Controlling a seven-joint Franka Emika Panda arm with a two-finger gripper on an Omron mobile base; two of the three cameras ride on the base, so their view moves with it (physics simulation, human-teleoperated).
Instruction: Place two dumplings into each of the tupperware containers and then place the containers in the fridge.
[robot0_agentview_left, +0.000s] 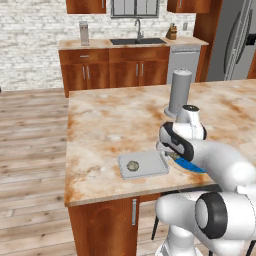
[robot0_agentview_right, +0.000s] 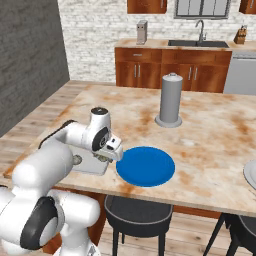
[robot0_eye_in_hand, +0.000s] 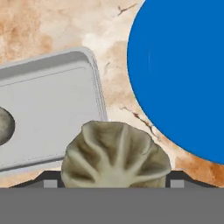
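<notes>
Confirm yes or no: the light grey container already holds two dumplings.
No. In the left base view the light grey container holds a single dumpling; a second dumpling sits between the fingers of the gripper, above the container's edge.

one dumpling (robot0_agentview_left: 133, 165) lies in the light grey container (robot0_agentview_left: 150, 161) on the tabletop (robot0_agentview_left: 115, 120), gripper (robot0_agentview_left: 170, 155) just beside it.

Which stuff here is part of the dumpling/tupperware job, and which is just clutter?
Job:
- dumpling between the fingers of the hand
- second dumpling already in the light grey container
- fridge

Lying about:
- blue plate
- grey cylinder on the island
- stools
</notes>
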